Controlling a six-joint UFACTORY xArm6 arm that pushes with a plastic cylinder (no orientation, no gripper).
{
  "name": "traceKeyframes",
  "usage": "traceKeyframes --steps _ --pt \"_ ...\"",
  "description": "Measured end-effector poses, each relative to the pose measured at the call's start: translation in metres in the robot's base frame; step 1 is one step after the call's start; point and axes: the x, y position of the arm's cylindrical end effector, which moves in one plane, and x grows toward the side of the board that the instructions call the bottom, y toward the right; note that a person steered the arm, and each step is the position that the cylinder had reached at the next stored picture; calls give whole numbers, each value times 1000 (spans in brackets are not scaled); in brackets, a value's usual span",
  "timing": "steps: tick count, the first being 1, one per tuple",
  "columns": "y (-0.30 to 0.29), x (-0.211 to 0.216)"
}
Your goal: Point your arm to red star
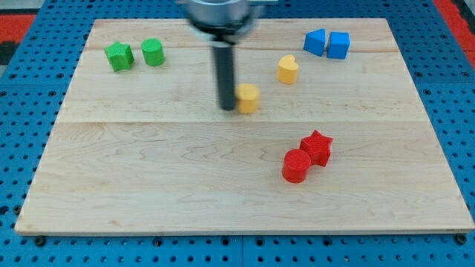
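Note:
The red star [318, 147] lies on the wooden board at the view's lower right, touching a red cylinder [296, 165] just below and left of it. My tip [226, 108] rests on the board near the centre, just left of a yellow hexagonal block [248, 97], almost touching it. The tip is well up and to the left of the red star. The dark rod rises from the tip to the arm's mount at the view's top.
A yellow heart-like block [288, 69] sits above right of the tip. A blue block [315, 41] and a blue cube [338, 44] lie at the top right. A green star [119, 55] and a green cylinder [153, 52] lie at the top left.

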Motion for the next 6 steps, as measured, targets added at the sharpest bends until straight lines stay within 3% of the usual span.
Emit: traceKeyframes --steps 1,2,3,4,5,6 --pt "22 6" --pt "-13 44" --pt "1 127" --pt "4 180" --pt "74 208" --pt "121 194"
